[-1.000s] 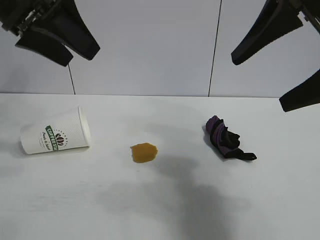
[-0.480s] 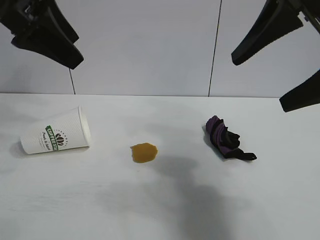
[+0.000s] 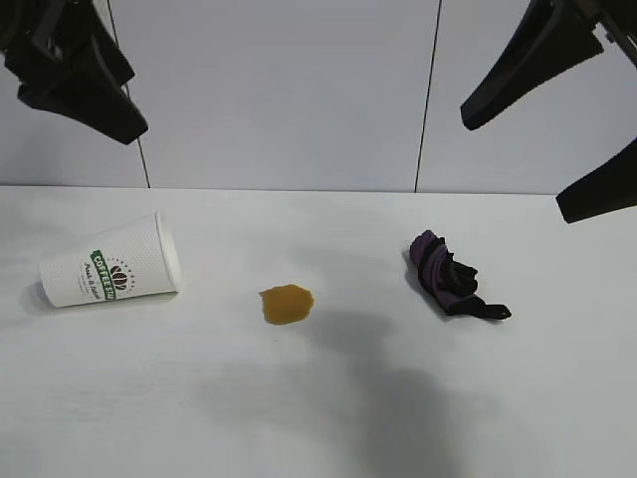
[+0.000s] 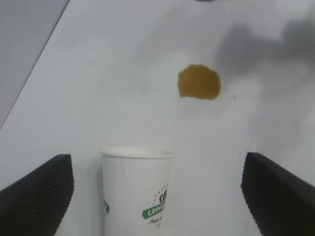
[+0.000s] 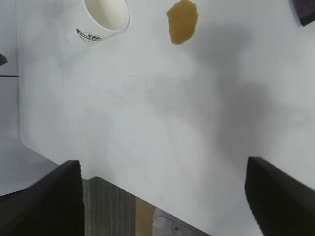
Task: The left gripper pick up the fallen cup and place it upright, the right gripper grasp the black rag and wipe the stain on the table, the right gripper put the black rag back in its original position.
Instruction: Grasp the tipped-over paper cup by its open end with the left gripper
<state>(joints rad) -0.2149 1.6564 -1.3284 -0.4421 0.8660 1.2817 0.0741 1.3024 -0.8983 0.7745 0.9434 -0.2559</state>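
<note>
The cup (image 3: 109, 264) lies on its side at the left of the table (image 3: 318, 428), rim toward the middle; it also shows in the left wrist view (image 4: 135, 191) and the right wrist view (image 5: 101, 19). The amber stain (image 3: 287, 304) (image 4: 199, 82) (image 5: 182, 20) sits mid-table. The black rag (image 3: 451, 276) with purple folds lies to its right; only a corner of the rag (image 5: 307, 10) shows in the right wrist view. My left gripper (image 3: 105, 105) (image 4: 157, 196) hangs open high above the cup. My right gripper (image 3: 518, 164) (image 5: 165, 196) hangs open high at the right, empty.
A pale grey panelled wall (image 3: 289, 90) stands behind the table. The right wrist view shows the table's near edge (image 5: 123, 189) with grey floor beyond it. Arm shadows fall across the table's front middle.
My left gripper has drifted left above the cup. The right gripper, cup, stain and rag have not moved.
</note>
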